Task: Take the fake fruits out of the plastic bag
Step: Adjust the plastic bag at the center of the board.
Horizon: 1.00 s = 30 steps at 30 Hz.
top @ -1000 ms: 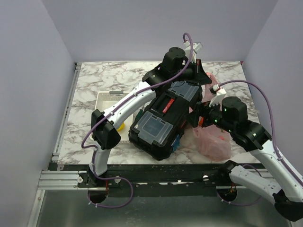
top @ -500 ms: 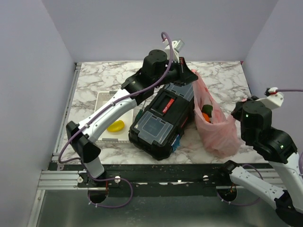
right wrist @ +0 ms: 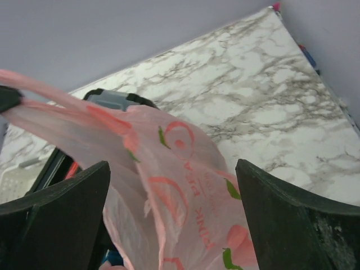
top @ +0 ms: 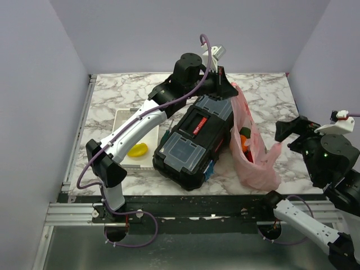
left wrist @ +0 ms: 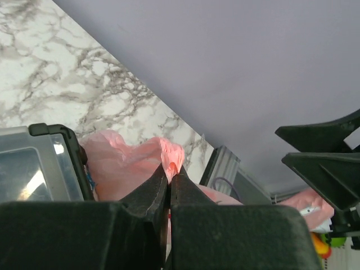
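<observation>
— Where's the plastic bag [top: 256, 163]?
— On the tabletop [top: 124, 93], at three o'clock from the black toolbox [top: 191, 143]. The left claw [top: 230, 93] is pinched tight on its top edge, holding it up. Fake fruits [top: 245, 140] show inside.
— And the right claw [top: 289, 135]?
— Spread wide, empty, at the bag's three o'clock.

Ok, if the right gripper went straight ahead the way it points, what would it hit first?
The bag: its pink side lies straight ahead between the right gripper's open fingers, though how near is unclear.
</observation>
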Available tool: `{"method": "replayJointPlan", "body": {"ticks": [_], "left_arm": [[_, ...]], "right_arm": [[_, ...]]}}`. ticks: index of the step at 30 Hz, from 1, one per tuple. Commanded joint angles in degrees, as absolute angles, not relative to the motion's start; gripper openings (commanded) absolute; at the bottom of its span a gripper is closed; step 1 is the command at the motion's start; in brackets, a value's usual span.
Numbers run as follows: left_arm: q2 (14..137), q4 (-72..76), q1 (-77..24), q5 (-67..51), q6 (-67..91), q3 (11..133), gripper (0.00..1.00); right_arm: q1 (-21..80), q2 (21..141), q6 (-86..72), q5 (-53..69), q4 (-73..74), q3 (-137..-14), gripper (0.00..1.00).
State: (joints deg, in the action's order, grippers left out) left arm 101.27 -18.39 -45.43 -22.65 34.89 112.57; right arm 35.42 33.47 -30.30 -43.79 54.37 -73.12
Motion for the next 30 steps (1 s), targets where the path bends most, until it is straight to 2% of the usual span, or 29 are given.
{"method": "replayJointPlan", "body": {"ticks": [1, 7, 9, 11, 14, 19, 21, 25, 30], "left_arm": [[102.28, -19.82, -45.16, -30.52, 34.47, 115.32, 0.00], [101.50, -18.80, -45.16, -31.67, 35.19, 114.48, 0.00], [101.68, -19.87, -45.09, -31.81, 34.61, 116.27, 0.00], [101.30, -20.22, -45.09, -31.82, 34.15, 116.57, 0.00], [100.27, -19.96, -45.10, -31.41, 34.34, 115.14, 0.00], [99.46, -18.94, -45.10, -32.04, 34.80, 113.15, 0.00], [99.70, -19.70, -45.15, -32.37, 34.64, 114.14, 0.00], [99.19, -19.35, -45.17, -32.00, 34.79, 113.34, 0.00], [97.29, -17.21, -45.10, -32.00, 34.37, 110.26, 0.00]], "right_arm": [[35.66, 40.12, -24.71, -29.09, 58.05, -83.22, 1.00], [35.64, 54.36, -23.19, -17.86, 64.64, -93.27, 0.99], [35.68, 57.38, -26.03, -18.80, 65.78, -92.74, 0.89], [35.67, 58.01, -29.16, -20.36, 64.11, -88.49, 0.75], [35.68, 57.62, -31.50, -18.58, 59.04, -80.86, 0.67], [35.61, 59.09, -36.42, -23.73, 53.94, -71.92, 0.39], [35.59, 59.49, -40.00, -25.80, 52.42, -69.89, 0.33], [35.58, 59.49, -43.09, -26.22, 49.27, -65.59, 0.31], [34.11, 60.89, -52.55, -39.18, 57.11, -63.12, 0.41]]}}
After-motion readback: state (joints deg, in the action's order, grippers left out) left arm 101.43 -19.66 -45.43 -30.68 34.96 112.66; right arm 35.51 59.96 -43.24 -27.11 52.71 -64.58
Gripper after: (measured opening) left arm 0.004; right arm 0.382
